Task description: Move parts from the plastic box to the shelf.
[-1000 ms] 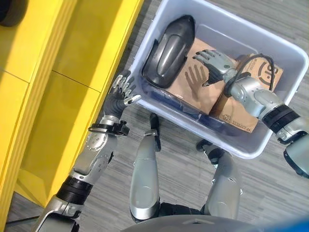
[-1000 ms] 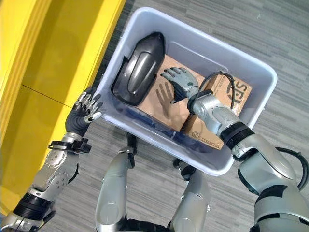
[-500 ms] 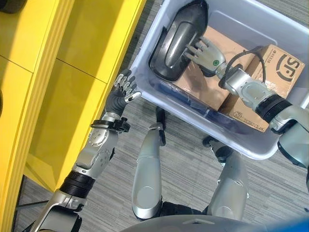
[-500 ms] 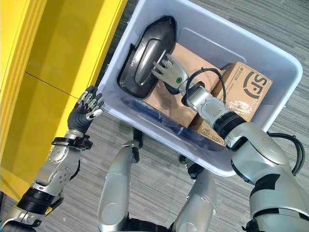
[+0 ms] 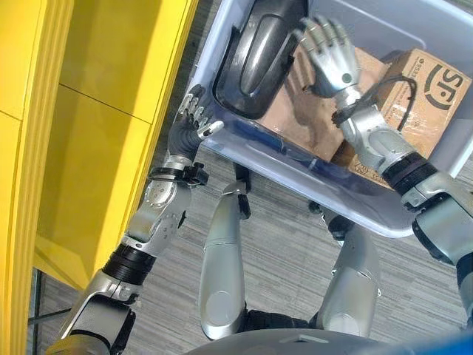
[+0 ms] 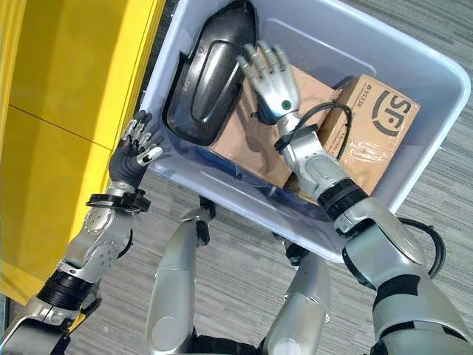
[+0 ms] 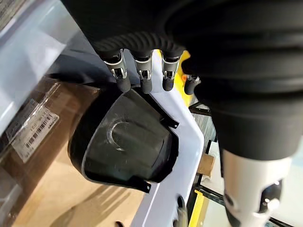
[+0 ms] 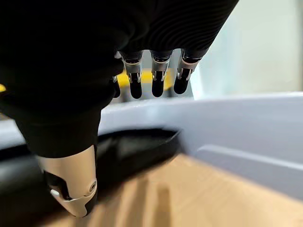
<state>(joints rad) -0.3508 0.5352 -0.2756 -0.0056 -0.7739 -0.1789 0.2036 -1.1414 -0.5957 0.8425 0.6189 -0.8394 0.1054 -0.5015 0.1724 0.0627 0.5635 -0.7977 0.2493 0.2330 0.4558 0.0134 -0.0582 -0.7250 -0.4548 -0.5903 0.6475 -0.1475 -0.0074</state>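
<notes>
Black moulded part (image 5: pixel 257 61) lies in the plastic box (image 6: pixel 414 55) by its shelf-side wall, looks stiff, slick, light: your right hand (image 5: pixel 330 52), fingers spread and empty, should grip its raised ridge.

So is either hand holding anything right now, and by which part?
Nothing is held. The right hand hovers open over the box; the left hand hovers open above its outer rim.

Grey wood-grain plank floor (image 5: pixel 288 251), glossy yellow cabinet (image 5: pixel 96 126) along the left — panel seams visible, light reflecting
</notes>
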